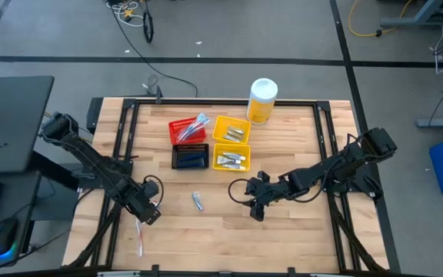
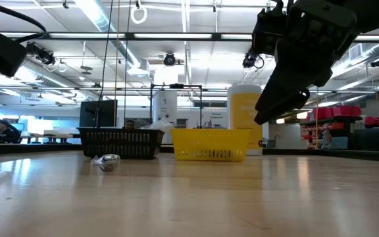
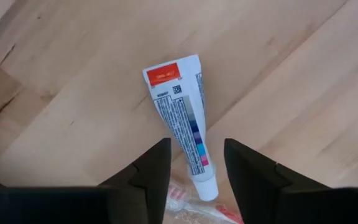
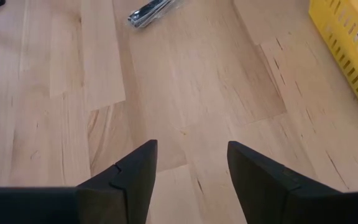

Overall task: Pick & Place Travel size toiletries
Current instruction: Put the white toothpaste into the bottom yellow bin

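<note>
The left gripper hangs low over a white toothpaste tube lying flat on the wooden table. Its fingers are open on both sides of the tube and hold nothing. The right gripper is open and empty too. A small silver packet lies between the arms, near the yellow bin.

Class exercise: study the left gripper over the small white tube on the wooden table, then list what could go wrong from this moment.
1. The left gripper is open astride the white tube, which lies slanted between the fingers; closing now might pinch near the cap and let it pivot or slip.
2. A toothbrush lies right beside the tube, so it could be nudged or caught too.
3. The right gripper is open over bare wood, holding nothing.
</note>
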Controlling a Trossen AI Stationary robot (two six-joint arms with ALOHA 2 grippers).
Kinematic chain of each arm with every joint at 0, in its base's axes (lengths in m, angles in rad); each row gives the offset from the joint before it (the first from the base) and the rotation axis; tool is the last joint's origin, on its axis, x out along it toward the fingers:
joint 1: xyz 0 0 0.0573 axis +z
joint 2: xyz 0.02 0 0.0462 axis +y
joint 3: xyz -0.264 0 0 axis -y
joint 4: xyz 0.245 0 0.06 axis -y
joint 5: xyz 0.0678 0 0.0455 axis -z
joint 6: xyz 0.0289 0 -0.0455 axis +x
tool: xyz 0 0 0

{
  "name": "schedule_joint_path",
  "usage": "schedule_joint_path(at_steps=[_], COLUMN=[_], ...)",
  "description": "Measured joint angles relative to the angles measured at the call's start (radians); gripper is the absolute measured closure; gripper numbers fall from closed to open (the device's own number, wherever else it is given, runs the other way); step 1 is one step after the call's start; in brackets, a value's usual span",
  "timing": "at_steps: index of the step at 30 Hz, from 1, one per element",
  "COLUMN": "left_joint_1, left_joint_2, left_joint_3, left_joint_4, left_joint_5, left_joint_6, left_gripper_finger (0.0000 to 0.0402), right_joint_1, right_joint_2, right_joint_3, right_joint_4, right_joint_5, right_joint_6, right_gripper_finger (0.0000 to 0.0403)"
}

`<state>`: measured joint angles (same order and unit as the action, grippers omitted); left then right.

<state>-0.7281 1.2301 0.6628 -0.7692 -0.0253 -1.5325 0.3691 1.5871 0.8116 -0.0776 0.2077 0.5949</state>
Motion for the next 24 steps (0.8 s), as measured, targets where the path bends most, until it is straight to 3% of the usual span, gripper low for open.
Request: schedule_joint_path(at_steps=[8,11,18,24], left_joint_1=[-0.001,-0.002,-0.002,-0.003], left_joint_2=[0.028,0.088,0.224,0.236], left_joint_3=[0.001,0.001,0.002,0.004], left_joint_4=[0.0,0.007,0.075,0.08], left_joint_5=[-0.039,0.03,0.101,0.096], left_joint_6=[-0.006,0.027,0.082,0.06], left_gripper_finger=[0.0191,0.0183,0.0186,0.0216], right_joint_1=[0.0,0.0,0.0,0.0], right_joint_2=[0.0,0.0,0.0,0.0], right_joint_3=[0.0,0.0,0.0,0.0], right_joint_4=[0.0,0.0,0.0,0.011], right_joint_5=[0.0,0.0,0.0,0.0], right_joint_6=[0.0,0.0,0.0,0.0], right_gripper_finger=[0.0198,0.0202,0.0199,0.0191])
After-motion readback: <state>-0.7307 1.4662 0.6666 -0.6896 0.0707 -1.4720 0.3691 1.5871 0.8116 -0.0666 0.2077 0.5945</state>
